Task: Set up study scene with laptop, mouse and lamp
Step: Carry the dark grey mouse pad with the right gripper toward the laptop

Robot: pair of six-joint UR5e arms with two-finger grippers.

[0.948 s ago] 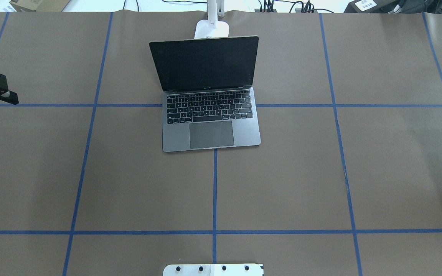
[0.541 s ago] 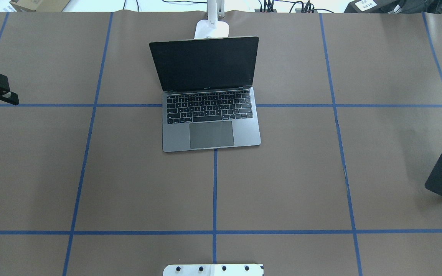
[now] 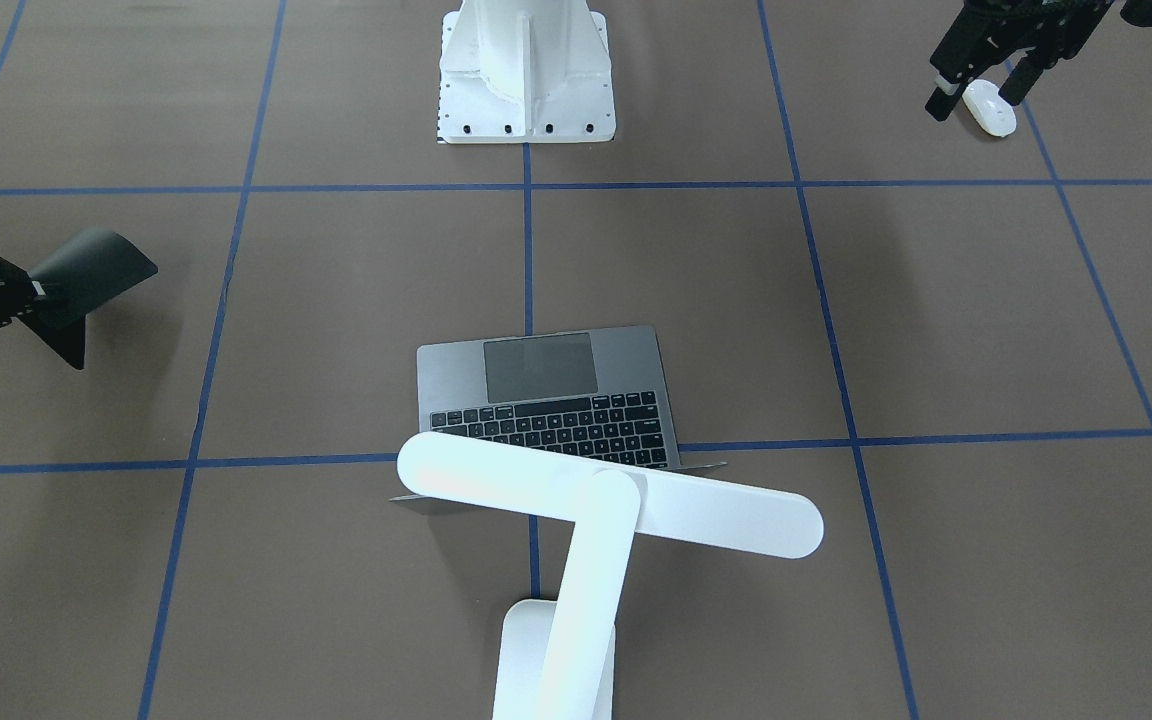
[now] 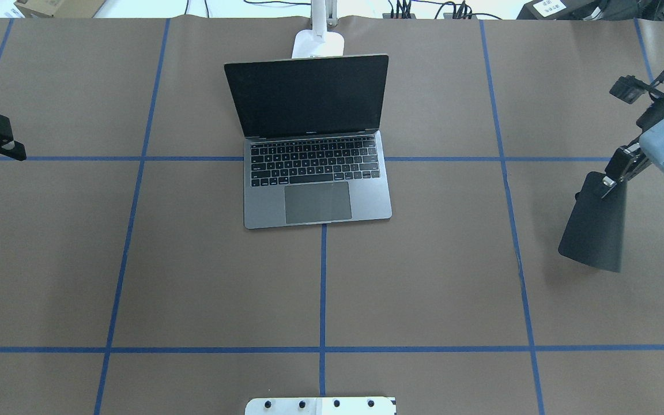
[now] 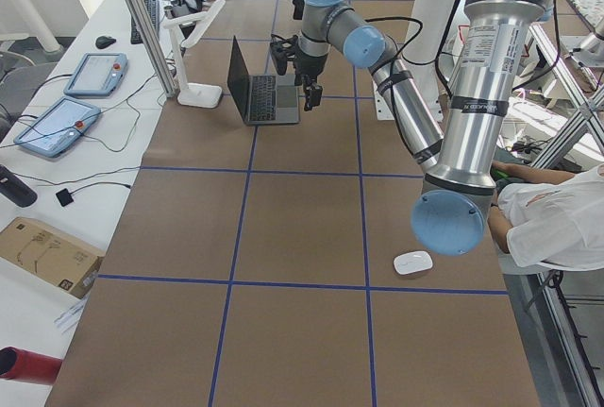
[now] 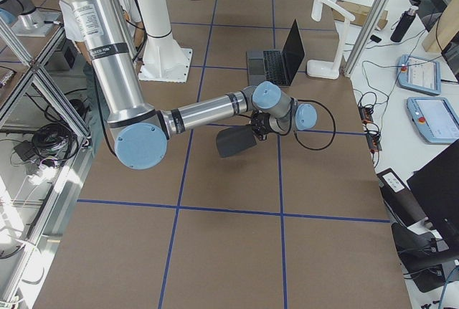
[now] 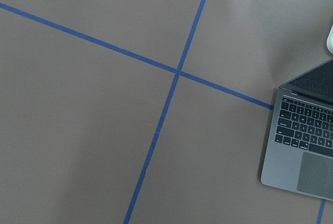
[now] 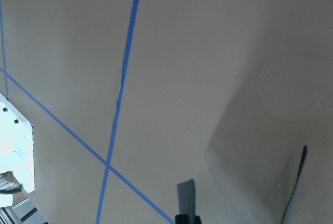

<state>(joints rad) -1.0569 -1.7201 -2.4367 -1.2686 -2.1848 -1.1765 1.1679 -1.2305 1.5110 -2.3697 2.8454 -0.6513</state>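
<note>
Overhead exterior view puts the laptop [image 4: 316,173] open on the table [image 4: 424,288], midway between the two ends, its lid toward the far edge. The lamp [image 3: 596,520] stands just behind that lid, at the far edge. The mouse [image 3: 990,108] lies well apart from both, near the robot's edge and toward the left end. From the right end the right gripper [image 4: 611,178] pinches one edge of a thin black mat [image 4: 594,230], which hangs curled and apparently clear of the table, well to the laptop's right. The step in hand looks like laying this mat beside the laptop. That is best done by lowering the free edge first, squaring the mat to the laptop's side without touching it, and letting go only once it lies flat. The left gripper [image 3: 978,98] hovers high near the left end, fingers spread and empty; in the front-facing view it only seems to straddle the mouse. The overhead frame leaves out the mouse and cuts off the lamp's head. How deep the mat sits between the right fingers is too small to tell.
</note>
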